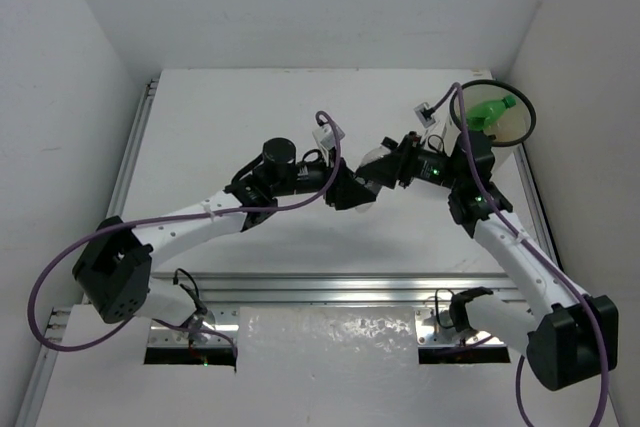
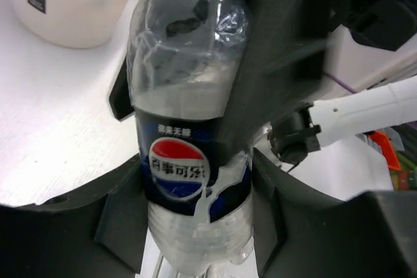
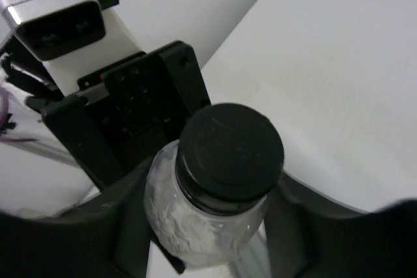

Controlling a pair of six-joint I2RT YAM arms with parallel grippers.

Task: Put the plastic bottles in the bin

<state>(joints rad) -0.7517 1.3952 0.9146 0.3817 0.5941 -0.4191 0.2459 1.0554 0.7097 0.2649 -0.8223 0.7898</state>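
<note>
A clear plastic bottle (image 2: 189, 96) with a blue Pepsi label and a black cap (image 3: 229, 151) is held in the air between both grippers, left of the bin. My left gripper (image 2: 195, 226) is shut on its lower body. My right gripper (image 3: 208, 219) is shut on its shoulder just under the cap. In the top view the left gripper (image 1: 352, 192) and right gripper (image 1: 385, 169) meet around the bottle (image 1: 371, 161). The white bin (image 1: 528, 127) stands at the back right with a green bottle (image 1: 490, 109) lying inside. The other bottles are out of view.
The bin's white wall (image 2: 71, 4) shows at the top left of the left wrist view. White walls close in the table on the left, back and right. A metal rail (image 1: 330, 287) runs along the near edge.
</note>
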